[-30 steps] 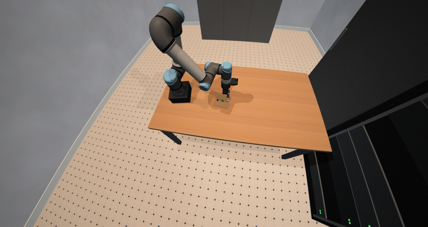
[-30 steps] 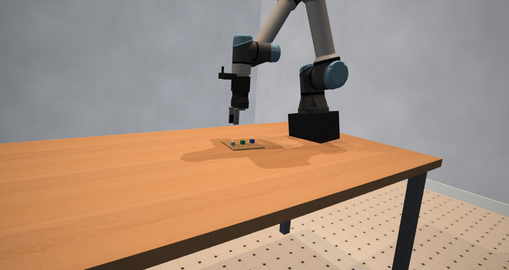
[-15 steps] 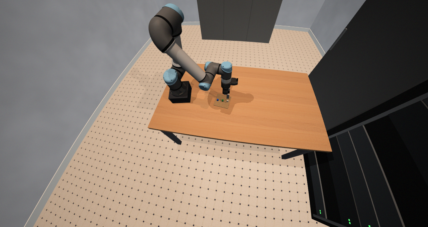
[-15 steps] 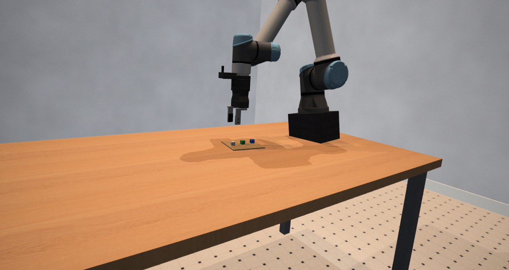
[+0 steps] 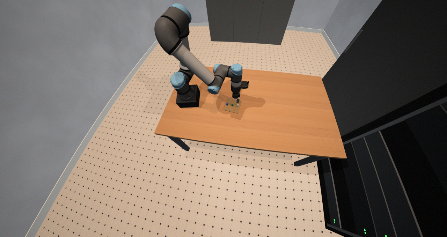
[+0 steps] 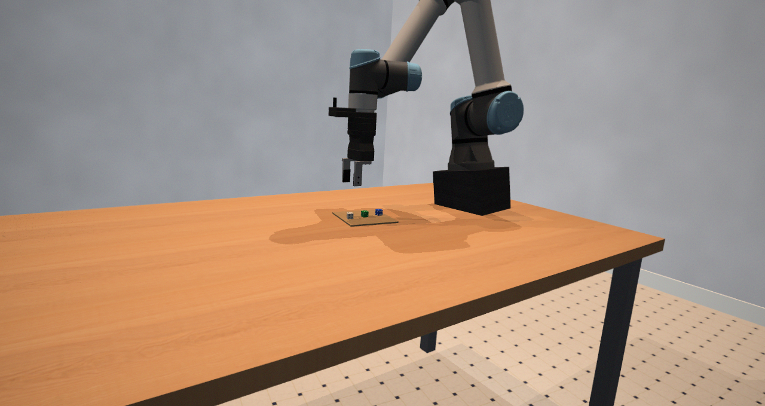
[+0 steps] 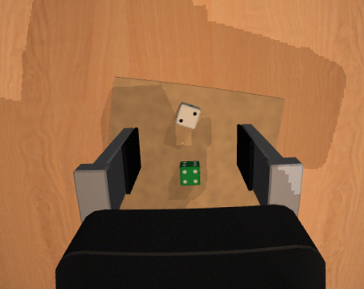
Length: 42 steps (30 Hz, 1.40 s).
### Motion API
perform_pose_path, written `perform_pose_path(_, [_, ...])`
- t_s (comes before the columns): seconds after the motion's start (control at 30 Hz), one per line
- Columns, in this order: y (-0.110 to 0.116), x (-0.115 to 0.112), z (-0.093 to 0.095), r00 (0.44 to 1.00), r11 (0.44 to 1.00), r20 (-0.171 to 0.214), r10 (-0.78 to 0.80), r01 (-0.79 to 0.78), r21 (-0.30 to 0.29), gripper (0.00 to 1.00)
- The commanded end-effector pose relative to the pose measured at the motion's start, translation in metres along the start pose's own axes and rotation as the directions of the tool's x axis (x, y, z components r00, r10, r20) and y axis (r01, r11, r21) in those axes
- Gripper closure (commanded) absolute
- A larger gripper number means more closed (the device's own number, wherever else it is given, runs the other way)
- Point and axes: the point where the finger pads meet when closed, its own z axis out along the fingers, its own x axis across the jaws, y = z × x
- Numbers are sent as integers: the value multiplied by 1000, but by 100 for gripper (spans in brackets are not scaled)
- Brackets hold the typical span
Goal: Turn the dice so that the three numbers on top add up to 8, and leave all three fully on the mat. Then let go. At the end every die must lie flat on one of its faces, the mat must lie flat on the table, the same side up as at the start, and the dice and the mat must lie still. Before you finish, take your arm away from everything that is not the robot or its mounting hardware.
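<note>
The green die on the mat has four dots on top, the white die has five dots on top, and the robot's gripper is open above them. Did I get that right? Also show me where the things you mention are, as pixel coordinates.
Not quite: the white die (image 5: 237, 105) (image 6: 349, 216) (image 7: 188, 116) has two dots on top, as the wrist view shows. The green die (image 5: 232, 104) (image 6: 364, 213) (image 7: 190, 173) does have four, and the gripper (image 5: 238, 100) (image 6: 351, 183) (image 7: 188, 146) is open above them.

white die (image 5: 237, 105) (image 6: 349, 216) (image 7: 188, 116): top 2 pips | green die (image 5: 232, 104) (image 6: 364, 213) (image 7: 190, 173): top 4 pips

Blue die (image 5: 227, 104), green die (image 5: 232, 104), white die (image 5: 237, 105) on mat (image 5: 231, 110); pips too small to read.
</note>
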Motion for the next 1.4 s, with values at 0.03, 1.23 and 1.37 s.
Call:
perform_pose_path(0.03, [-1, 0, -18, 1000, 1000, 0, 0, 0, 3, 0])
perform_pose_path(1.23, [-1, 0, -83, 1000, 1000, 0, 0, 0, 3, 0])
perform_pose_path(1.37, [-1, 0, -83, 1000, 1000, 0, 0, 0, 3, 0])
